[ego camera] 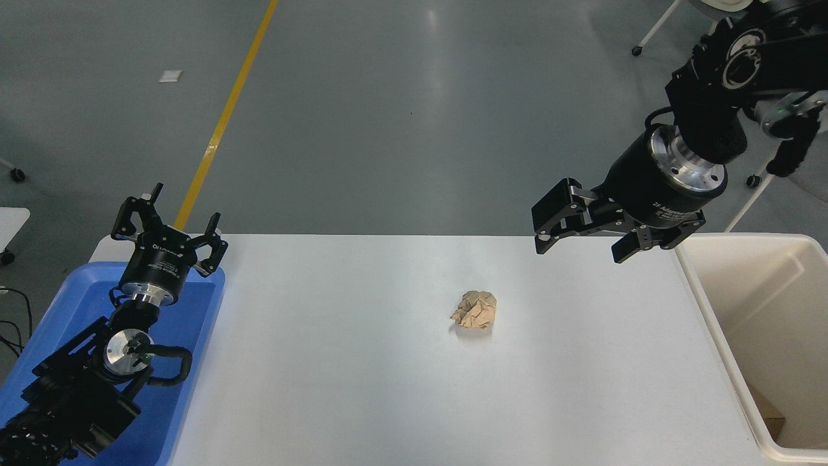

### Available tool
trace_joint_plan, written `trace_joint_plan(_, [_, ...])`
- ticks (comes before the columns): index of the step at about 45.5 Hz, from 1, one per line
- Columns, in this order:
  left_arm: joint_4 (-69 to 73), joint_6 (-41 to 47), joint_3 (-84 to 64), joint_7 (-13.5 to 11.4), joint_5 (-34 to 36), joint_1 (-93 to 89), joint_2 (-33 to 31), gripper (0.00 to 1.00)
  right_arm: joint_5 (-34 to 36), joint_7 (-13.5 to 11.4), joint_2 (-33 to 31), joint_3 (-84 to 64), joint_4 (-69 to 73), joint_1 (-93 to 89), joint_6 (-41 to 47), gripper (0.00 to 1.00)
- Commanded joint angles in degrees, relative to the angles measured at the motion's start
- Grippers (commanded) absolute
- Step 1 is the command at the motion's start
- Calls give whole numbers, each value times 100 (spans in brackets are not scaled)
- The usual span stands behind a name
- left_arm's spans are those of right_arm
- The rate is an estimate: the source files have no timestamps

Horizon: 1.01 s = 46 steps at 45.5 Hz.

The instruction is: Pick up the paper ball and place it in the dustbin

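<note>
Right gripper [582, 243] hangs in the air w/ its jaws spread wide, nothing between them, pointing down and to the left. Paper ball [475, 309] sits on the white table [336, 362], below and a bit left of that gripper, well apart from it, not touching anything. Dustbin [711, 304] is just to the gripper's right, at the table's right edge, w/ a bit of brown stuff at its bottom. Left gripper [169, 233] is parked far left over a blue tray [200, 310], fingers apart too, empty.
</note>
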Motion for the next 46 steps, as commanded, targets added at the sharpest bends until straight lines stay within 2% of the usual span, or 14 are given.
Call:
trace_joint_plan(1, [1, 0, 0, 0, 0, 0, 0, 99, 2, 0, -4, 1, -1, 8, 0, 100])
trace_joint_plan(46, [1, 0, 0, 0, 0, 0, 0, 99, 2, 0, 13, 1, -18, 8, 0, 100])
